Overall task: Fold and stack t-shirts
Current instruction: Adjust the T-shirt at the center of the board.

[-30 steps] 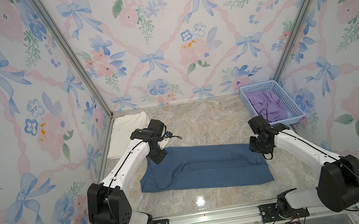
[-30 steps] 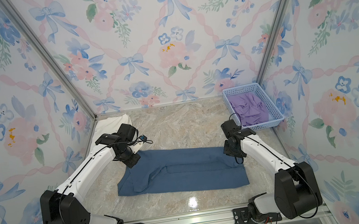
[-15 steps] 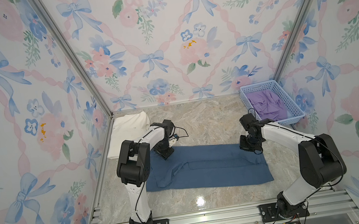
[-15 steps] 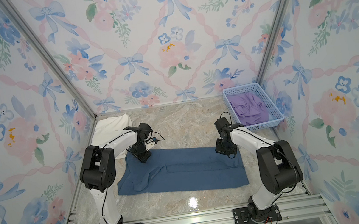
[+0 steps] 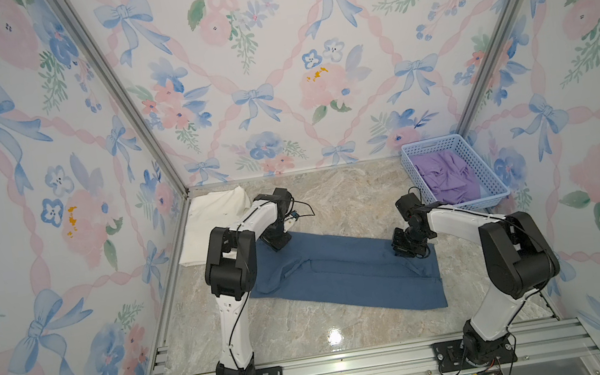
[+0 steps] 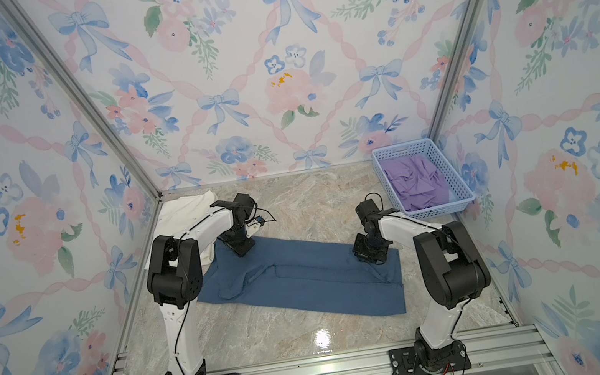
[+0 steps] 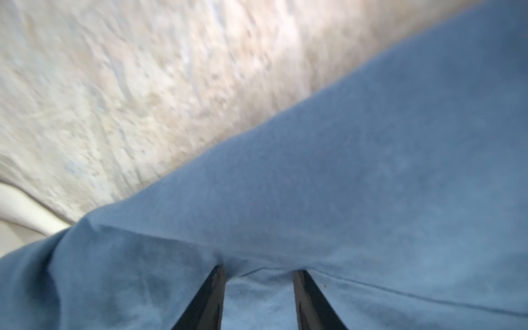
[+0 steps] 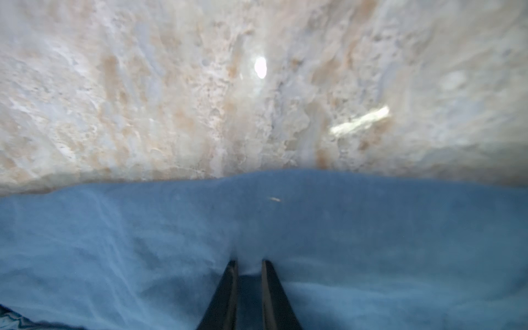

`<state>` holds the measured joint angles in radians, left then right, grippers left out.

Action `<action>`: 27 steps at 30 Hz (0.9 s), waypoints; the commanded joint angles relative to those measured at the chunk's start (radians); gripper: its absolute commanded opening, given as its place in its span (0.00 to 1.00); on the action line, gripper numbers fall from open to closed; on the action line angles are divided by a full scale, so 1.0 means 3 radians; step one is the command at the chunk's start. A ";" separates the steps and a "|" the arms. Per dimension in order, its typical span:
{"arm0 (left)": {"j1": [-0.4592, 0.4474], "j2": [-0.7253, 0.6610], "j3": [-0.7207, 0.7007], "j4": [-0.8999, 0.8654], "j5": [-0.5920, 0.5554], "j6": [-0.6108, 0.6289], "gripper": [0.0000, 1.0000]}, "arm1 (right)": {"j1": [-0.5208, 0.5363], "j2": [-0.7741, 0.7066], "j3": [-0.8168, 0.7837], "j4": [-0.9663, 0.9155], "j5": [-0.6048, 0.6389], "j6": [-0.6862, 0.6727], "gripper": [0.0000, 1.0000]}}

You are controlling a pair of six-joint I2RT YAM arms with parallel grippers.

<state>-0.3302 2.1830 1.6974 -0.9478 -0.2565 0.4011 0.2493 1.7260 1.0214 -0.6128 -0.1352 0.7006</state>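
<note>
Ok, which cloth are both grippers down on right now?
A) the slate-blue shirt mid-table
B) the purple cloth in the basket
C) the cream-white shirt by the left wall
A: in the wrist views the left gripper and the right gripper each have their tips on the slate-blue t-shirt, which lies spread mid-table in both top views.
</note>
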 commanded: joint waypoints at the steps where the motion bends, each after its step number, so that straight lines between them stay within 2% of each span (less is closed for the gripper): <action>1: -0.0066 0.0329 0.0387 0.0042 -0.0096 0.0033 0.45 | -0.0018 -0.0152 -0.0065 -0.0063 0.0038 0.0110 0.21; 10: -0.0265 0.1541 0.2117 -0.0194 -0.0208 0.0030 0.53 | 0.0087 -0.0653 -0.0299 -0.0236 0.0105 0.0191 0.22; 13: -0.0328 0.1882 0.2560 -0.0191 -0.0240 0.0080 0.57 | 0.0254 -0.0815 -0.0390 -0.0308 0.0137 0.0259 0.22; 17: -0.0375 0.2204 0.3064 -0.0168 -0.0142 0.0125 0.58 | 0.0575 -0.0965 -0.0504 -0.0371 0.0210 0.0399 0.22; 20: -0.0368 0.2253 0.3171 -0.0001 0.0057 0.0125 0.59 | 0.0868 -0.0943 -0.0482 -0.0381 0.0302 0.0413 0.22; 23: -0.0347 0.2185 0.3178 0.0257 0.0143 0.0055 0.59 | 0.1242 -0.0820 -0.0250 -0.0604 0.0689 0.0335 0.22; 26: -0.0314 0.1928 0.3166 0.0320 0.0223 -0.0109 0.60 | 0.1499 -0.0684 0.0006 -0.0836 0.1102 0.0269 0.22; 27: -0.0305 0.1744 0.3036 0.0311 0.0284 -0.0182 0.62 | 0.1542 -0.0634 0.0077 -0.0895 0.1164 0.0234 0.22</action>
<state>-0.4301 2.7564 2.6617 -0.8597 -0.2680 0.4065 0.6720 1.5040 0.9817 -0.7853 0.0723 0.7956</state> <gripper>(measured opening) 0.607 0.221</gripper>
